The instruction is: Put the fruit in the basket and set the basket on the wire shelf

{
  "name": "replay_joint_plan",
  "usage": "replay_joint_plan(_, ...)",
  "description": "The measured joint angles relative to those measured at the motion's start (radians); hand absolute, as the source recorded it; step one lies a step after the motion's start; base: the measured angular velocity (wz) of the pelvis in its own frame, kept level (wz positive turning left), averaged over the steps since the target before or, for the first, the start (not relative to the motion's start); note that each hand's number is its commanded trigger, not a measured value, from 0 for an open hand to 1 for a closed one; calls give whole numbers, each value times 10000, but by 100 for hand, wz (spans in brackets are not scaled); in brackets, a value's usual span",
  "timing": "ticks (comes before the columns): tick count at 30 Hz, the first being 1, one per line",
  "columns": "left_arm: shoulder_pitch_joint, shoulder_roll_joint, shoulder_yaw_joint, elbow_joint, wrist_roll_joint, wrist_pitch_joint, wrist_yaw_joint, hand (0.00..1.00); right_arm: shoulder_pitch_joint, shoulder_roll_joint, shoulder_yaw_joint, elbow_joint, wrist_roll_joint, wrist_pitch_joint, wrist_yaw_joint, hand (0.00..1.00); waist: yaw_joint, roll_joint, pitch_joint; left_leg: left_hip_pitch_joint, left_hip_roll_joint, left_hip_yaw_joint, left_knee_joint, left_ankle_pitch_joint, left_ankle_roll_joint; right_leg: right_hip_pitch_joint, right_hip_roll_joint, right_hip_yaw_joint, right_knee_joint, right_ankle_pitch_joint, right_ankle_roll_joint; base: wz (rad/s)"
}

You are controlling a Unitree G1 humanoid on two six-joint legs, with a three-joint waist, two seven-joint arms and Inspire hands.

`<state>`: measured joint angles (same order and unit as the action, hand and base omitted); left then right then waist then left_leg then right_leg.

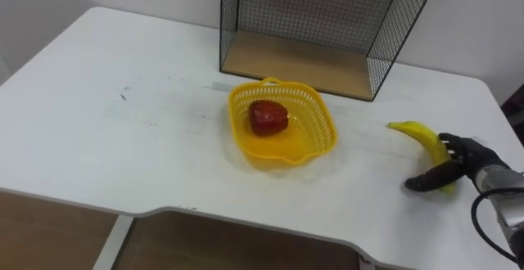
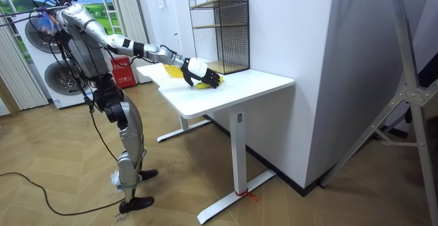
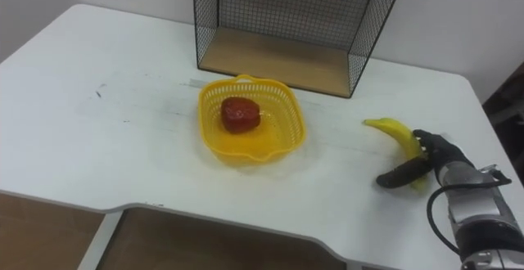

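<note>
The right hand (image 1: 461, 154) lies at the table's (image 1: 98, 139) right near side, fingers and thumb curled around the near end of the yellow banana (image 1: 417, 132), which rests on the tabletop. Left of it, well apart, the yellow basket (image 1: 282, 157) holds a red fruit (image 1: 268, 116), just in front of the wire shelf (image 1: 303, 61).

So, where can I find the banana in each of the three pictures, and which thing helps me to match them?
Left eye view: the banana lies at the lower right, to the right of the yellow basket, with the right hand curled round it.
Right eye view: same place, lower right.
Room view: left of centre, under the hand.
Shared landmark: the wire shelf behind the basket.
</note>
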<state>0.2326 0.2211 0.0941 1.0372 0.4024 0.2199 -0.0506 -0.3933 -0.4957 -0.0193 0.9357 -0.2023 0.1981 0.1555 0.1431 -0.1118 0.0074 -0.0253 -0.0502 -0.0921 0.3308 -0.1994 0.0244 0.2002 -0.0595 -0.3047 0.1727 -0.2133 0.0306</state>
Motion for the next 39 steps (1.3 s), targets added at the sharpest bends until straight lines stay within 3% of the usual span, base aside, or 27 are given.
replay_joint_plan(1,1,0,0,6,0,2,0,0,0,0,0,0,0,5,-7,68,0,-6,-4,0,0,0,2,0,0,0,0,0,0,0,0,0)
replay_joint_plan(2,1,0,1,16,0,7,0,0,0,2,0,0,-8,9,-8,100,1,-4,-3,-8,0,-2,17,0,0,2,4,0,0,0,0,0)
replay_joint_plan(13,-107,1,2,51,-106,14,-1,0,0,2,261,0,-884,38,-572,100,45,11,8,-151,14,-15,149,-2,-6,-24,47,3,3,24,-40,2)
replay_joint_plan(39,-106,26,-212,51,-559,2,-2,0,9,29,391,3,-635,14,-501,100,13,1,-4,-137,23,-37,172,6,-17,77,69,-25,-8,43,-71,0)
